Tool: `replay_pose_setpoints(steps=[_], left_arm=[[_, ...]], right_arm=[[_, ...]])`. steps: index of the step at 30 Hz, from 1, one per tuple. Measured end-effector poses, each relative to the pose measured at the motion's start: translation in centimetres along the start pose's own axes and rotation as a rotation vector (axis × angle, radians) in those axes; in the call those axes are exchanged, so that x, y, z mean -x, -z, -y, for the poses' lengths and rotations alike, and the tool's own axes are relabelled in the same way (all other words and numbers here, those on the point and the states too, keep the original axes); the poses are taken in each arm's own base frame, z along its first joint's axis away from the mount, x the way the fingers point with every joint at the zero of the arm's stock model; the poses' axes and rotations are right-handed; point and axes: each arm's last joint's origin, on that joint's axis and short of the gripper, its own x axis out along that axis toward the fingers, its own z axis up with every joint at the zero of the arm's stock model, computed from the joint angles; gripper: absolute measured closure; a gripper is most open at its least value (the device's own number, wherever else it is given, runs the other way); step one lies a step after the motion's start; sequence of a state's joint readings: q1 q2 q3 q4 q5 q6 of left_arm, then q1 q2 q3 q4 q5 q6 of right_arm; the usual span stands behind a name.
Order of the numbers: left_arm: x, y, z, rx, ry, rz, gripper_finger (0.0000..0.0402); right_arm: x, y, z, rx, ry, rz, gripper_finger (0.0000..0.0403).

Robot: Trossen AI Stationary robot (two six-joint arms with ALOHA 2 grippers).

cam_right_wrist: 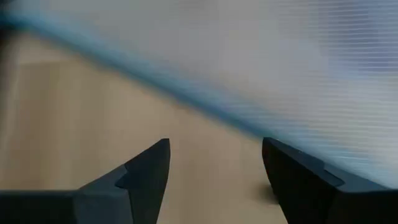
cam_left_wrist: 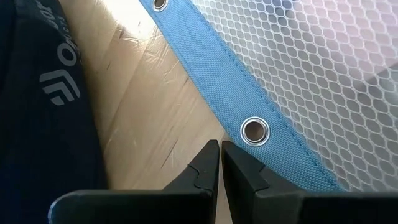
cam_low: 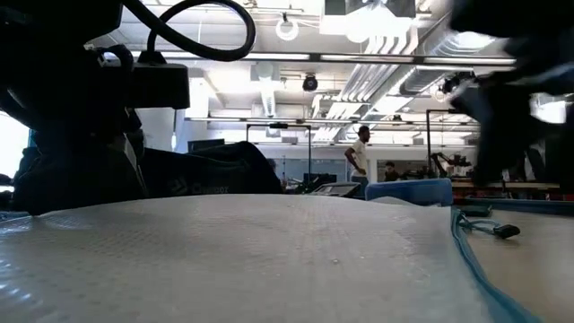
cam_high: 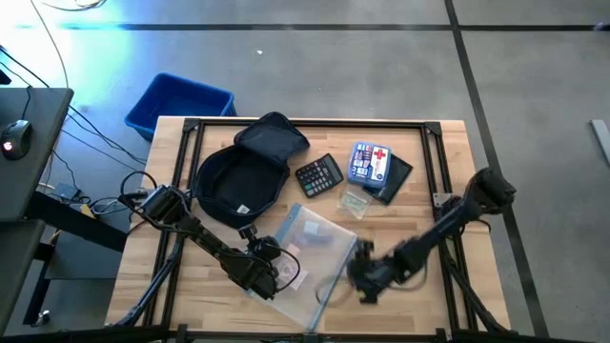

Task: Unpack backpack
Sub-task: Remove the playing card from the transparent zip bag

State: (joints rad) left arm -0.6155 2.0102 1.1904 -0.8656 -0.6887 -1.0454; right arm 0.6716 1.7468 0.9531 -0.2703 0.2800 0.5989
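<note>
Bin (cam_high: 179,103) of blue plastic sits off my table's upper left corner, on the floor. Moving right across the overhead frame, the wooden table (cam_high: 438,181) carries the backpack (cam_high: 244,176), dark navy, unzipped with its black lining showing, lying left of centre in the upper half. Below it my left gripper (cam_high: 269,274) rests low at the near edge of the clear mesh pouch (cam_high: 315,250); its fingers (cam_left_wrist: 208,167) are pressed together with nothing between them, just beside the pouch's blue fabric border and one of its metal eyelets (cam_left_wrist: 253,131), with the backpack's printed fabric close on the other side. The pouch lies flat in the lower centre of the table.

Right of the backpack stands a black calculator (cam_high: 318,174), then a small clear packet (cam_high: 355,201), then the blue first-aid kit (cam_high: 370,162) with its red cross, lying on a dark flat item (cam_high: 395,181). In the lower right, my right gripper (cam_high: 365,273) hangs at the pouch's right edge, fingers (cam_right_wrist: 146,171) parted wide over bare wood, gripping nothing.
</note>
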Motion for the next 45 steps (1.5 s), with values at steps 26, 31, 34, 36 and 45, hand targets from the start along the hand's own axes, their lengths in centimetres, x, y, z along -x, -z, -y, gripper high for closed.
replay_pose_setpoints(steps=[26, 31, 34, 36, 45], left_arm=[[-0.1, -0.7, 0.7, 0.045, 0.060, 0.049, 0.0402], [-0.2, -0.8, 0.7, 0.047, 0.061, 0.050, 0.0402], [-0.2, -0.8, 0.6, 0.050, 0.061, 0.049, 0.0402], [-0.3, -0.9, 0.6, 0.053, 0.062, 0.047, 0.0402], [-0.2, -0.8, 0.6, 0.041, 0.061, 0.029, 0.0402]], right_arm=[[-4.4, -1.6, 0.1, -0.055, -0.102, 0.171, 0.0258], [-5.9, -1.1, -0.2, -0.069, -0.146, 0.164, 0.0258], [-6.3, -1.7, -0.2, -0.068, -0.132, 0.247, 0.0258], [-6.1, -2.5, -0.1, -0.060, -0.108, 0.334, 0.0258], [-6.0, -3.1, 0.2, -0.004, 0.000, 0.396, 0.0259]])
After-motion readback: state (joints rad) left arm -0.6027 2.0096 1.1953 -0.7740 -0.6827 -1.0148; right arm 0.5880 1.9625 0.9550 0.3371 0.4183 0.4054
